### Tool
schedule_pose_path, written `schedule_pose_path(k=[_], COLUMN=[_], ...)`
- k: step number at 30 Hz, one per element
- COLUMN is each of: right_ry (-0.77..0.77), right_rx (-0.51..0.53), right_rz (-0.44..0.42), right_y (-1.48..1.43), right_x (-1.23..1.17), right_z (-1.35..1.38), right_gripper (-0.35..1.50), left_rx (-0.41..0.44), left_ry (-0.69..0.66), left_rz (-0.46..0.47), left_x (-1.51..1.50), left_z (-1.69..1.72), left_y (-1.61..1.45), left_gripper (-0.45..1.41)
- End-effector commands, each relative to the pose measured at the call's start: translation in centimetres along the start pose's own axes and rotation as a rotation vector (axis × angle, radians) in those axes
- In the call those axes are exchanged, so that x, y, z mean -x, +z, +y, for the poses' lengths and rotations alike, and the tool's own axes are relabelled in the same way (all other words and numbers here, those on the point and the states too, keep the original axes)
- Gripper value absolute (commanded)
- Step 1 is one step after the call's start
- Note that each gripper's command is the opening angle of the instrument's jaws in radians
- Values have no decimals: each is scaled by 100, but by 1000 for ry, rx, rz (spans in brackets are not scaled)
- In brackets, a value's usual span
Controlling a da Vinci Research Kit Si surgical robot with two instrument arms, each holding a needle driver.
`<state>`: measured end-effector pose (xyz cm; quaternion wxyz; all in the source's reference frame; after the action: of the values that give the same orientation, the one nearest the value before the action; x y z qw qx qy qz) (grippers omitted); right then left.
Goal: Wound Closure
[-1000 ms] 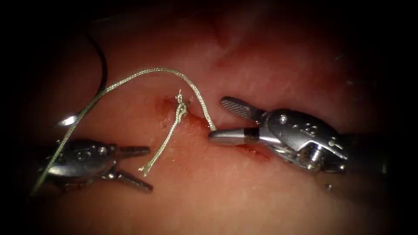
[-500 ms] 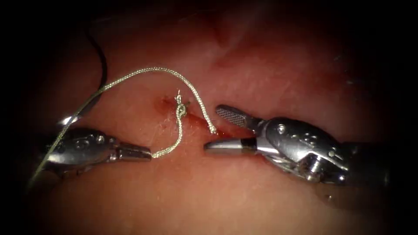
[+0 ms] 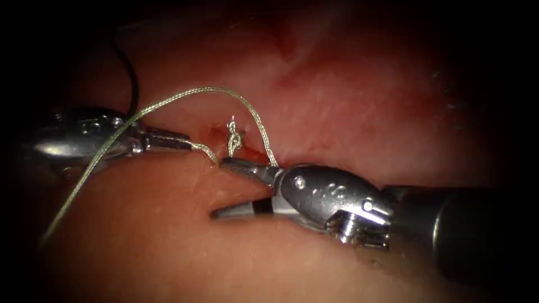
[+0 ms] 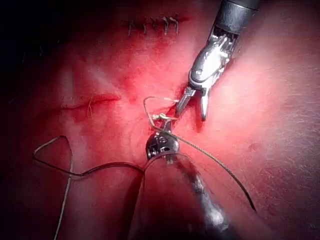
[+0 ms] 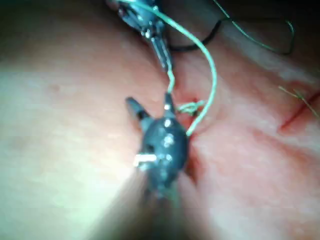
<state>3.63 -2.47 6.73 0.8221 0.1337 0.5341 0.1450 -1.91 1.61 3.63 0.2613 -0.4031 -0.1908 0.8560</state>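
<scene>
Left gripper (image 3: 188, 144) pinching thread tail (image 3: 206, 151) by knot (image 3: 234, 140); right gripper (image 3: 227, 188) spread (holding nothing). Risk: tail slips out, knot loosens.

Row of dark stitches (image 4: 151, 25) on the tissue (image 4: 280, 100), closed, lying roughly in a line. Second shallow cut (image 4: 90, 101) set apart from that row, red-edged, unstitched. Short pale thread end (image 4: 89, 109) sticks out across it.
</scene>
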Motion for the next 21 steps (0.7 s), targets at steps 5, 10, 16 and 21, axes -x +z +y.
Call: schedule_pose_path(k=[5,10,16,21], right_ry=[-62,-83,-90,-84], right_rx=[101,142,187,192], right_rz=[-40,-58,-74,-76], right_y=[30,34,35,33], right_x=[2,6,7,6], right_z=[14,22,37,44], right_gripper=[143,145,145,145], left_rx=[-12,-27,-35,-39], left_ry=[3,3,-1,-1], left_rz=[6,14,21,21], left_x=[-6,-13,-15,-13], left_z=[-9,-13,-14,-14], left_y=[-4,-13,-16,-15], left_gripper=[-45,-45,-45,-45])
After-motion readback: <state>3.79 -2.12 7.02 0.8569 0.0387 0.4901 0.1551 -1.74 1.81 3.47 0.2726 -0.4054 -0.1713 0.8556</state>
